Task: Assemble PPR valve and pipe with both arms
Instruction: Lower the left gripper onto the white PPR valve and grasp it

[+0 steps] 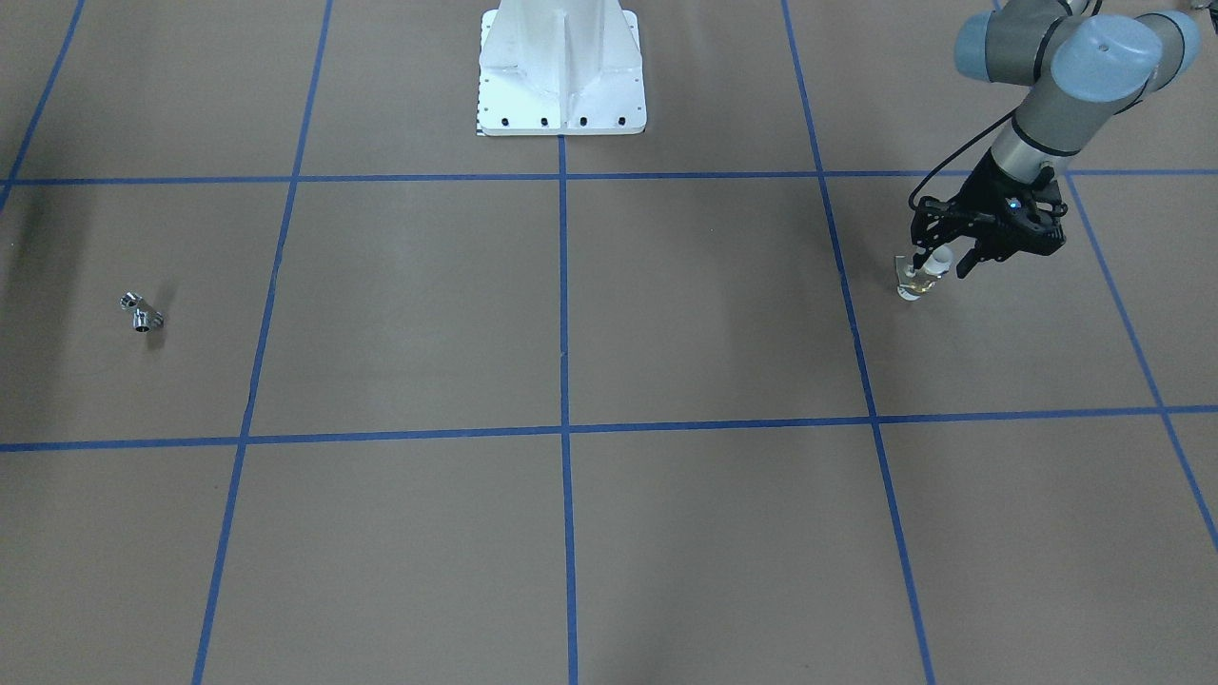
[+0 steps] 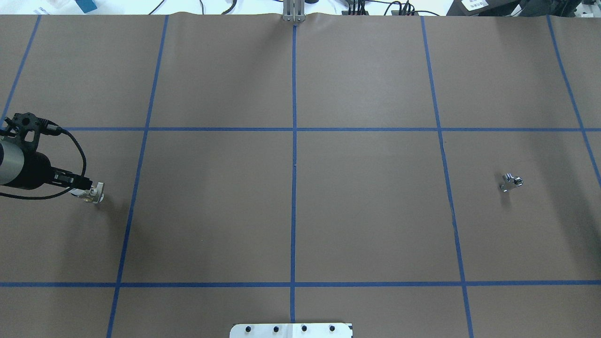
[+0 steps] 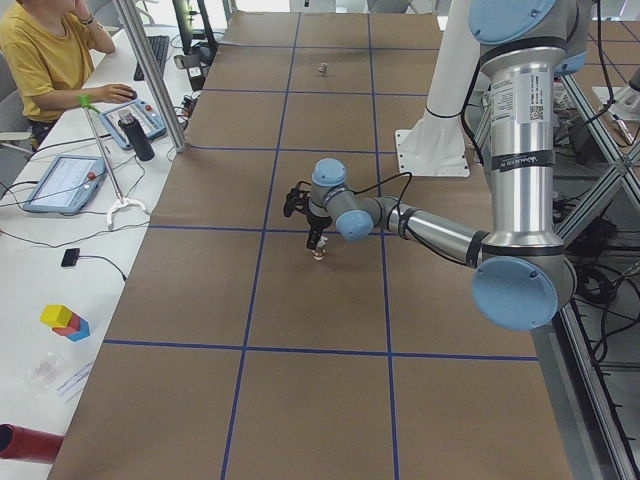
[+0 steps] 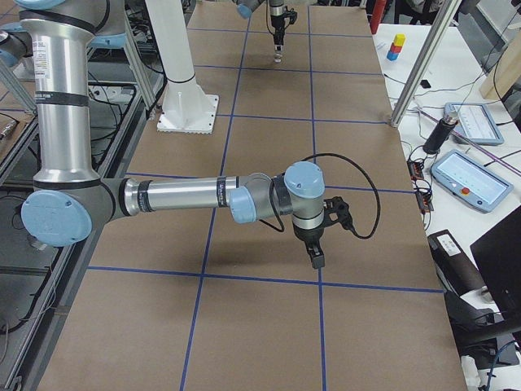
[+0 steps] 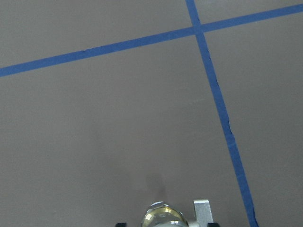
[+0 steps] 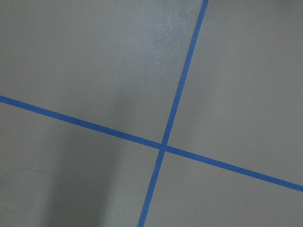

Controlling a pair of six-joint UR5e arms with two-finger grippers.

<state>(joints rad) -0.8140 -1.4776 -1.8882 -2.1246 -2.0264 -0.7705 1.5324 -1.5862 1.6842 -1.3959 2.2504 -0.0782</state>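
The PPR valve (image 1: 919, 281), white with a brass band, stands upright between the fingers of my left gripper (image 1: 940, 266), which is closing on it close to the table at my far left. It also shows in the overhead view (image 2: 95, 194) and, at the bottom edge, in the left wrist view (image 5: 163, 218). The pipe (image 1: 143, 314), a small chrome fitting, lies alone on the table at my far right (image 2: 510, 182). My right gripper (image 4: 314, 259) shows only in the exterior right view, hanging above the table. I cannot tell whether it is open or shut. The right wrist view shows only tape lines.
The brown table (image 2: 366, 211) carries a blue tape grid. The white pedestal base (image 1: 561, 76) stands at my side's middle edge. Beyond the far edge stand metal posts (image 3: 150, 80), tablets (image 3: 65, 182) and a seated person (image 3: 45, 60).
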